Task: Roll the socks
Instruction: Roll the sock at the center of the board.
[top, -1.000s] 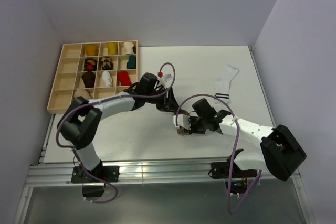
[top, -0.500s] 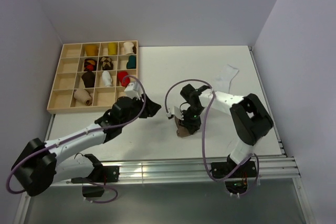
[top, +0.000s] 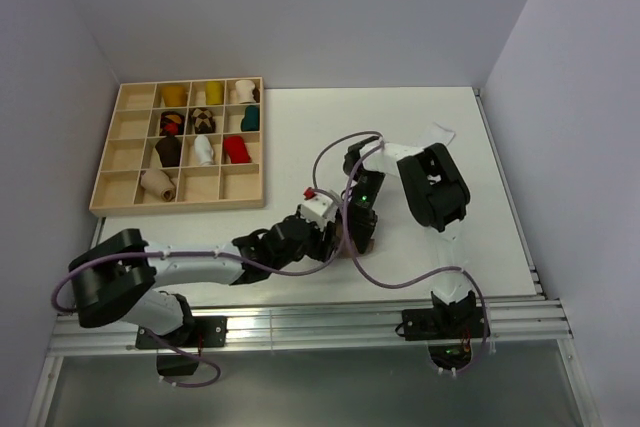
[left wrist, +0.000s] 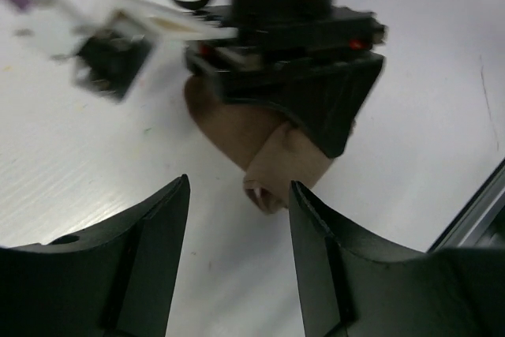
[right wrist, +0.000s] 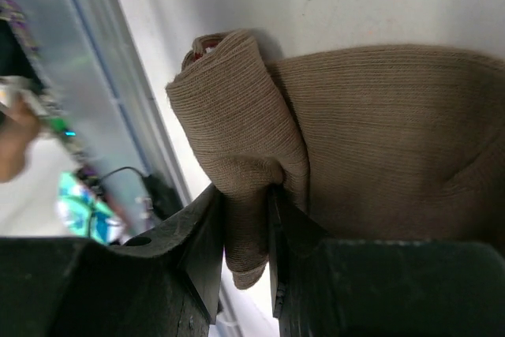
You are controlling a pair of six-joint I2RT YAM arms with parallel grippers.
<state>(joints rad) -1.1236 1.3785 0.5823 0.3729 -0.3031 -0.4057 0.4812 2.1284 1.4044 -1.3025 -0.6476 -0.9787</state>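
Note:
The brown sock [top: 348, 245] lies partly rolled near the table's front centre. In the right wrist view it [right wrist: 379, 124] fills the frame, with a maroon-and-white cuff edge at the roll's end. My right gripper [right wrist: 246, 226] is shut on a fold of it, standing over it in the top view [top: 358, 230]. My left gripper [left wrist: 239, 195] is open and empty, just short of the sock's rolled end [left wrist: 278, 165], to its left in the top view [top: 325, 237]. A corner of the cream sock [top: 440, 133] shows at the back right, mostly hidden by the right arm.
A wooden compartment tray [top: 120, 162] at the back left holds several rolled socks. The right arm's elbow [top: 430, 182] folds over the table's right half. The metal front rail [top: 300, 322] runs close in front of the sock [right wrist: 87, 76].
My left arm turned its gripper and shifted a little at the brown sock's left side, jaws open. My right arm folded in, its gripper staying on the sock.

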